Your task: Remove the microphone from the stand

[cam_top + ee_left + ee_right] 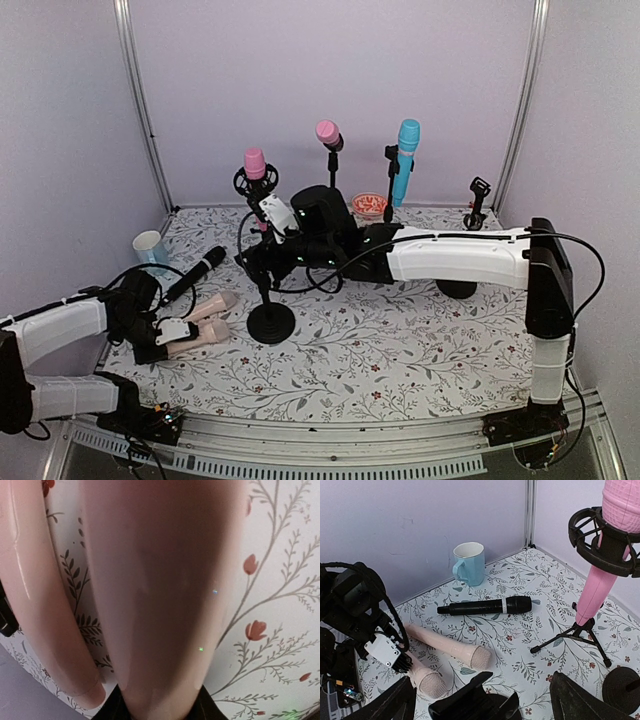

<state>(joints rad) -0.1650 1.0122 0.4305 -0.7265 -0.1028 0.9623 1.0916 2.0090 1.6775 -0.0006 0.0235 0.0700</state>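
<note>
A beige microphone lies on the flowered table with my left gripper shut on its handle; it fills the left wrist view, between the dark fingers. A second beige microphone lies beside it. The black stand with a round base has an empty clip. My right gripper is open, with its fingers wide on either side of that clip. A pink microphone sits in a shock mount on a tripod stand just behind.
A black microphone lies near a light blue cup in the back left corner. At the back stand another pink microphone, a blue microphone, a small bowl and a small empty stand.
</note>
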